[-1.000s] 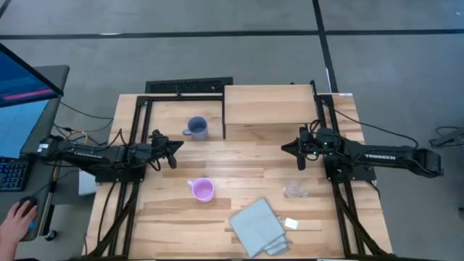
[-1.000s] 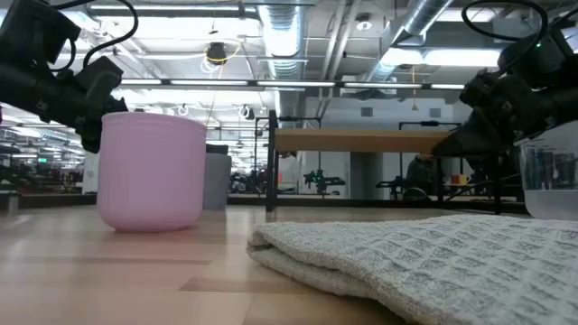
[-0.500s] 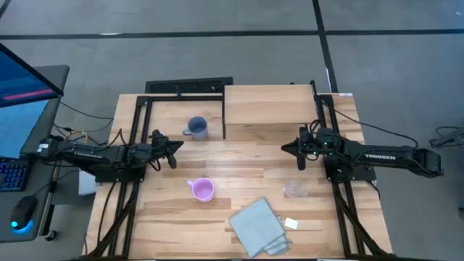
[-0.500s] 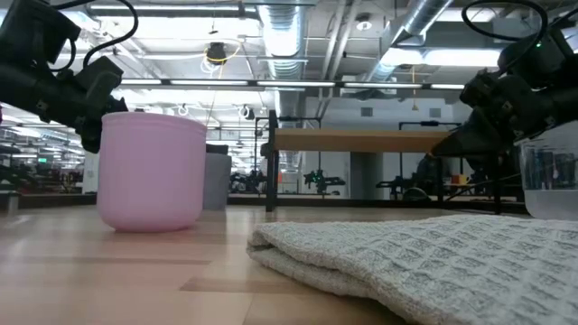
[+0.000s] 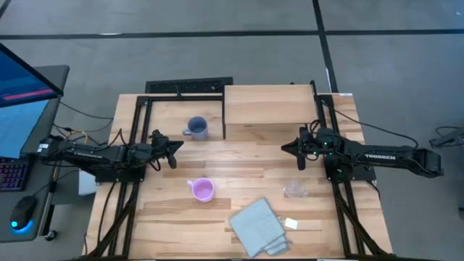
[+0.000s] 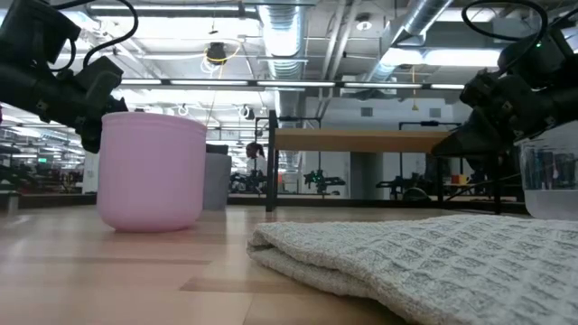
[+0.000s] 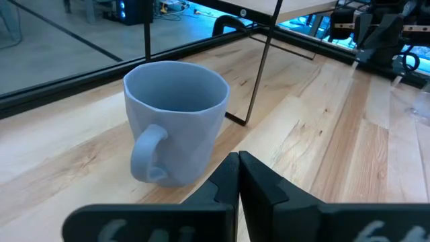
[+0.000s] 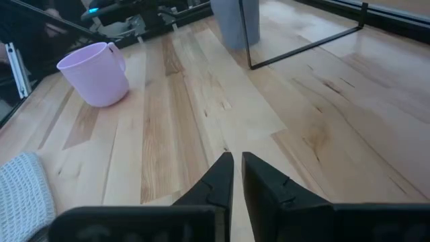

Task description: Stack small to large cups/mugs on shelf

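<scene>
Folded cloth [image 5: 256,226] near clear cup [image 5: 293,191], pink mug [image 5: 202,190] left of both

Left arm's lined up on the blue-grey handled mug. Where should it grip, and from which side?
Grip the blue-grey handled mug across its open rim, coming from above. It stands upright on the wooden table, mouth up, its handle toward the shut left gripper, so turn the fingers to clear the handle. This is only a judgement.

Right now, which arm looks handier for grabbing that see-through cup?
Probably the right: its claw hangs just behind the clear cup, while the left claw sits across the table, nearer the blue-grey mug.
</scene>
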